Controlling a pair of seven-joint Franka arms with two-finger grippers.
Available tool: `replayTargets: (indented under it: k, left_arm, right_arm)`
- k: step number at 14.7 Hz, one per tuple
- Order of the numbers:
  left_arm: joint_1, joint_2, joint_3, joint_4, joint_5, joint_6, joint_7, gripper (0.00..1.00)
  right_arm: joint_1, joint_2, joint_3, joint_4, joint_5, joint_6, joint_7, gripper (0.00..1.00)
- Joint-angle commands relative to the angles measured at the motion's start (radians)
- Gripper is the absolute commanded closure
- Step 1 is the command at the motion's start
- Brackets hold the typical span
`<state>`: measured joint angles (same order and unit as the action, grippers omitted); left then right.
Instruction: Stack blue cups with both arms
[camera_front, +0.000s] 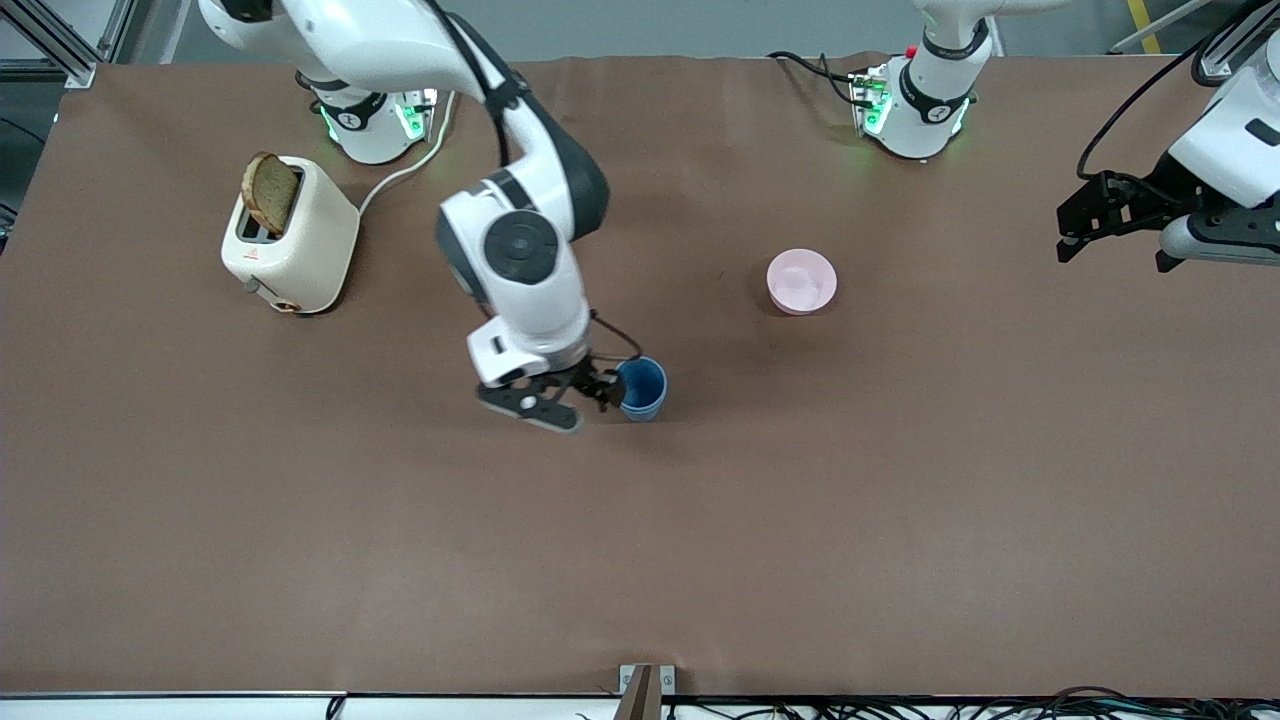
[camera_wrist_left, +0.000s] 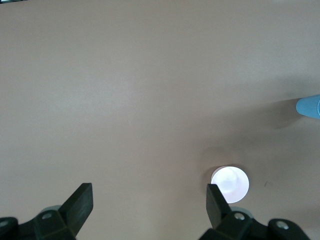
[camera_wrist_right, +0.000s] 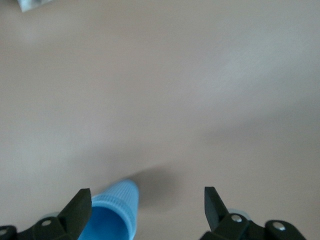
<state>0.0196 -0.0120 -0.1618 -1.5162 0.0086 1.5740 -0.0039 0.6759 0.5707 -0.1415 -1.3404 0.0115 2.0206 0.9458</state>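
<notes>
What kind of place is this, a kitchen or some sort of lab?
Likely a robotics lab, not a kitchen: two white arms bolted to a brown-covered table, cables along its edge, and only props on it: a toaster, pink bowl, blue cup.

The surface (camera_front: 900, 500) looks like matt brown cloth or paper, faintly creased. The blue cup (camera_front: 641, 388) is matt plastic, finely ribbed outside. The pink bowl (camera_front: 801, 281) looks like smooth plastic. The toaster (camera_front: 290, 235) has a satin cream shell.
</notes>
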Motion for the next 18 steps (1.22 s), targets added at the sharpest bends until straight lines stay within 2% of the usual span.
replayTargets:
  k: [1, 3, 9, 12, 15, 18]
  left_arm:
    - [0.020, -0.003, -0.004, 0.013, 0.008, -0.014, 0.004, 0.00]
    - [0.019, -0.003, -0.004, 0.013, 0.008, -0.014, 0.002, 0.00]
    - [0.020, -0.002, -0.004, 0.013, 0.008, -0.014, 0.002, 0.00]
    - [0.020, -0.003, -0.004, 0.013, 0.008, -0.014, 0.004, 0.00]
    - [0.020, -0.003, -0.002, 0.013, 0.008, -0.014, 0.004, 0.00]
    - [0.020, -0.002, -0.002, 0.013, 0.008, -0.015, 0.004, 0.00]
  right_arm:
    - [-0.111, -0.129, 0.008, -0.039, -0.050, -0.087, -0.094, 0.00]
    - [-0.194, -0.182, 0.007, -0.039, -0.053, -0.178, -0.201, 0.00]
    - [-0.513, -0.330, 0.010, -0.042, -0.036, -0.321, -0.620, 0.00]
    - [-0.679, -0.414, 0.063, -0.043, -0.035, -0.429, -0.849, 0.00]
    - [-0.781, -0.492, 0.100, -0.045, -0.035, -0.534, -0.956, 0.00]
    - [-0.783, -0.578, 0.109, -0.152, -0.039, -0.519, -0.970, 0.00]
